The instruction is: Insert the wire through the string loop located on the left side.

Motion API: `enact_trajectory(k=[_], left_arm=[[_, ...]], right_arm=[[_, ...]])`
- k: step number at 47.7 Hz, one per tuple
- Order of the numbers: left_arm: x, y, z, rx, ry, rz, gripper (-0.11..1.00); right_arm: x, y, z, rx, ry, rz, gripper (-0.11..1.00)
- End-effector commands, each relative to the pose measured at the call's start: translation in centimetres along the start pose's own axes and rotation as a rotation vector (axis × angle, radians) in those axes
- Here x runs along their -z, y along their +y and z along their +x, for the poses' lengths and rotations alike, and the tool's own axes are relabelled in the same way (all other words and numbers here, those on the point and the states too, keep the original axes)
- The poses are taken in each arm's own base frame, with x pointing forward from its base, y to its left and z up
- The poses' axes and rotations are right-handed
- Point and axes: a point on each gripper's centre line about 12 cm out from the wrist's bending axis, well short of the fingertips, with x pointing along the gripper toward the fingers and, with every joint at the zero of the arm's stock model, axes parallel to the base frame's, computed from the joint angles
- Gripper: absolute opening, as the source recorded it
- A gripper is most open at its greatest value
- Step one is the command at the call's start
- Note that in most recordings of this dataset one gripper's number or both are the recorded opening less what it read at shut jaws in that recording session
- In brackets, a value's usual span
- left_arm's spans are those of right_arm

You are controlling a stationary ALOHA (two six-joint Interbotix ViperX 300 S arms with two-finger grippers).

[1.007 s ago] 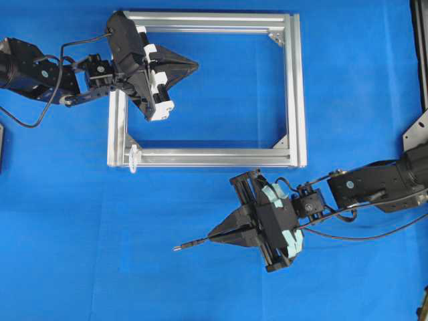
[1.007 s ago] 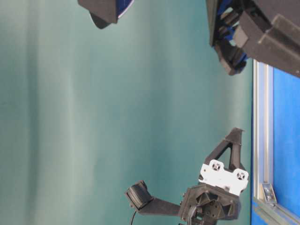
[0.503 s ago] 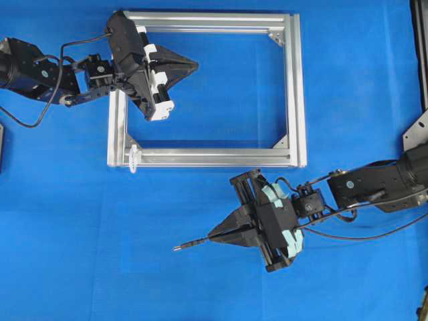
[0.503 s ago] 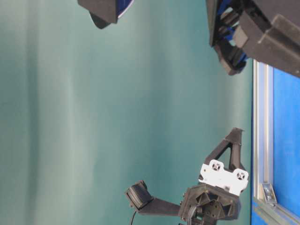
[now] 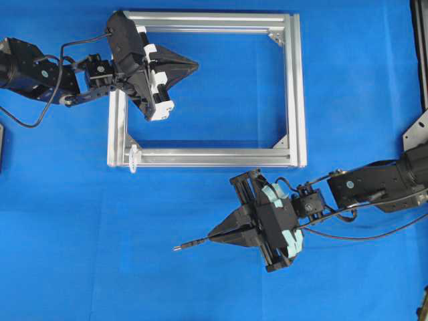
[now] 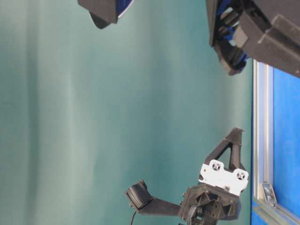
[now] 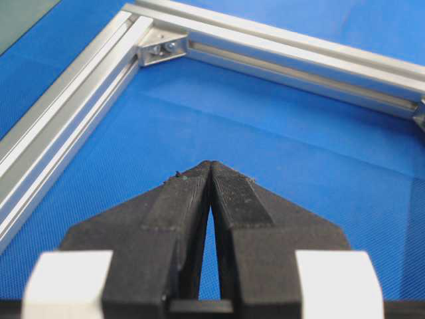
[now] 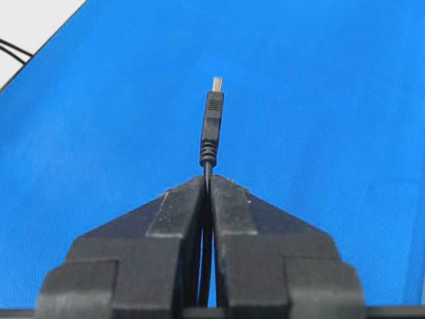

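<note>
Blue tabletop (image 5: 80, 234): right fingers (image 5: 217, 236) clenched on thin black wire (image 8: 212, 126), plug sticking out ahead for threading, well short of tiny white string loop (image 5: 134, 158) at silver aluminium frame (image 5: 294, 93) corner; left fingers (image 5: 190, 65) clenched empty over frame.

My left gripper (image 6: 236, 133) sits low in this sideways view, its two black fingers (image 6: 224, 149) drawn together to a point with nothing between them, white blocks (image 6: 224, 176) behind them. Its tip is just beside the silver aluminium frame (image 6: 261, 136), which runs along the right edge over the blue mat (image 6: 287, 140). My other arm's black parts (image 6: 262, 33) fill the upper right. A teal wall (image 6: 117, 117) covers the rest.
</note>
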Motion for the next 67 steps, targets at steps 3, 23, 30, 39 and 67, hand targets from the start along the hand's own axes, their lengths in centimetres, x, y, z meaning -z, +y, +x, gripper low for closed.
enact_trajectory(k=[3,23,30,39,67], left_arm=[[-1.5,0.0,-0.2,0.003,-0.043,0.001,0.00],[-1.5,0.0,-0.2,0.003,-0.043,0.001,0.00],[-1.5,0.0,-0.2,0.003,-0.043,0.001,0.00],[-1.5,0.0,-0.2,0.003,-0.043,0.001,0.00],[-1.5,0.0,-0.2,0.003,-0.044,0.001,0.00]], right_arm=[[-1.3,0.2,-0.4,-0.004,-0.035,-0.006,0.00],[-1.2,0.2,-0.5,-0.004,-0.033,-0.006,0.00],[-1.2,0.2,-0.5,-0.004,-0.033,-0.006,0.00],[-1.2,-0.4,-0.6,0.010,-0.036,-0.012,0.00],[-0.6,-8.5,-2.8,0.212,-0.026,0.018,0.00]])
